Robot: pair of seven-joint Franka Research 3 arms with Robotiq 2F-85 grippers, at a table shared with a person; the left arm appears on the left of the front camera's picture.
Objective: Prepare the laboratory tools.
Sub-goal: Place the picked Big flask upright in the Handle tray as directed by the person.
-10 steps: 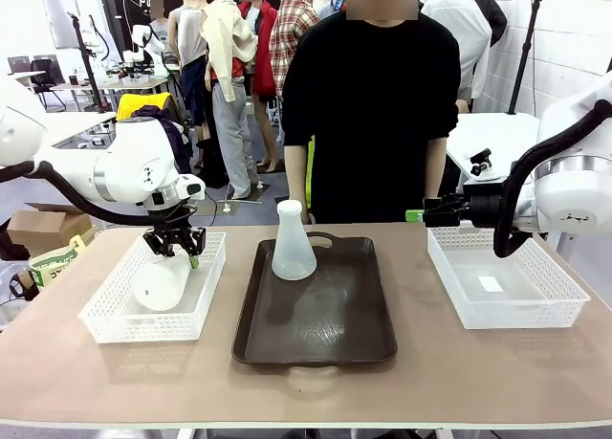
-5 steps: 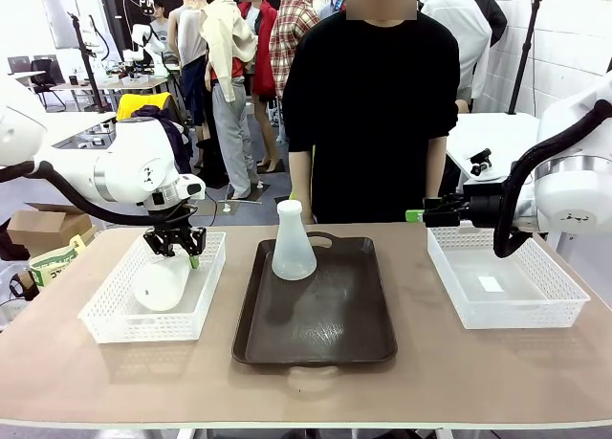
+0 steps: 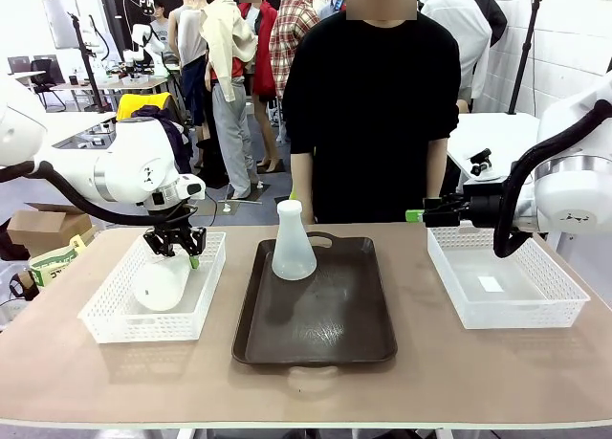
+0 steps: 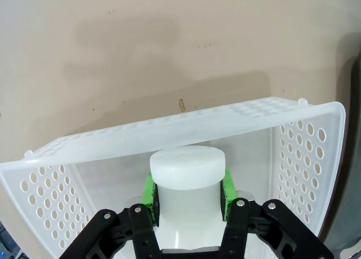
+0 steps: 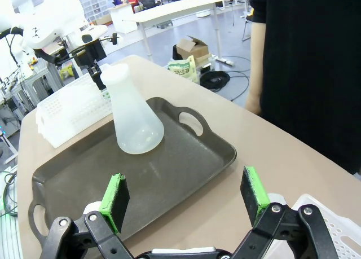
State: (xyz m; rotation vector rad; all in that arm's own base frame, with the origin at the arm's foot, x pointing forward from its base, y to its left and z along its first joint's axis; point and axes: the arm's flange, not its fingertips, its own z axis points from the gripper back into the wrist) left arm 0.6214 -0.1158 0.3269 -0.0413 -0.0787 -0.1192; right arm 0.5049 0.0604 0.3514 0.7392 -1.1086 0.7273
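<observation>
**One flask gripped, one standing on the tray**

Tan tabletop (image 3: 430, 362) stretches between two white arms and a person (image 3: 373, 104) in black standing at 12 o'clock, arms down by the sides. At the centre lies a dark brown tray (image 3: 316, 334), and a frosted flask (image 3: 293, 243) stands upright near its far end, neck up. From the right wrist view this same flask sits at about 11 o'clock of the open fingers.

At 9 o'clock of the tray sits a white mesh basket (image 3: 115, 324). The left gripper (image 3: 178, 251) reaches down into it, its green pads (image 4: 149, 191) pressed on both sides of the neck of a second flask (image 3: 161, 284), just below the capped rim. That flask leans in the basket, its wide base low toward the near side; whether the base touches the basket floor cannot be told.

At 3 o'clock of the tray is another basket (image 3: 555, 315). The right gripper (image 3: 418, 214) hangs level above the table just beside that basket's far left corner, jaws spread wide with nothing between them, pointing toward the tray.
</observation>
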